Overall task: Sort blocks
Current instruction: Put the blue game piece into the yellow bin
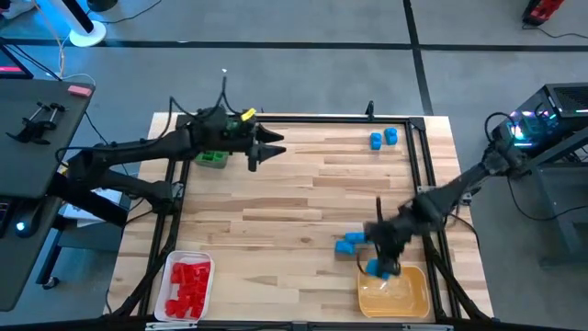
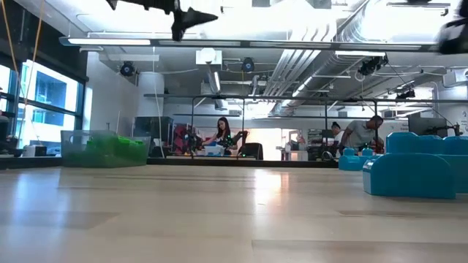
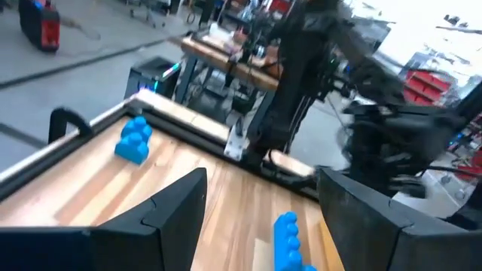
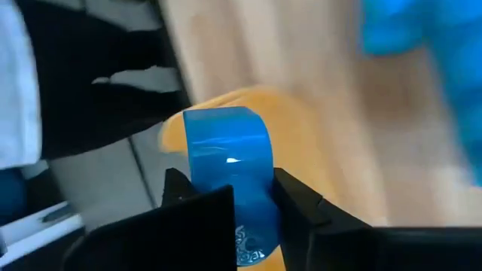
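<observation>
High view: four loose blue blocks (image 1: 383, 139); three trays.

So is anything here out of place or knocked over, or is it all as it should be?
Nothing looks spilled or damaged. Small blue plastic bricks still lie loose on the wooden table: two near the far right corner and two by the yellow tray. The right gripper grips another blue brick over that yellow tray.

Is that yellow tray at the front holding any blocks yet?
Apparently empty. The yellow tray shows only bare bottom; the right claw grips a blue block above its edge.
</observation>
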Controlling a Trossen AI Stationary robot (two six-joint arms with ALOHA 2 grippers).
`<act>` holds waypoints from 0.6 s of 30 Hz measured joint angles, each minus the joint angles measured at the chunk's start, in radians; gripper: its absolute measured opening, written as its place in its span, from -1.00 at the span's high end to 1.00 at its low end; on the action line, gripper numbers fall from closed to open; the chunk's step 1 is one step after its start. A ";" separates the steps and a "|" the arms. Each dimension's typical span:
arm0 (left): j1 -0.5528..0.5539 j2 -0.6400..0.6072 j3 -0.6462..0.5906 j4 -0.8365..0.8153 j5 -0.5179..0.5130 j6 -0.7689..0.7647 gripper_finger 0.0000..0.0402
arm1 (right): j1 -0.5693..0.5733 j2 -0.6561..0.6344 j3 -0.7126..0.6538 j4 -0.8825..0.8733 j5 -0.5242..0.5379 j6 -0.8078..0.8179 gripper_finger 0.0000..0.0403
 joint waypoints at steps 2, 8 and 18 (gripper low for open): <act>0.000 0.025 0.000 -0.002 0.005 -0.001 -0.19 | 0.072 0.024 -0.006 0.059 0.023 0.068 0.86; 0.000 0.068 0.000 0.001 0.044 -0.030 -0.19 | 0.137 0.108 -0.008 0.049 0.021 0.261 0.57; 0.000 0.037 -0.001 0.017 0.046 -0.027 -0.19 | 0.105 0.115 0.026 -0.002 -0.113 0.104 0.06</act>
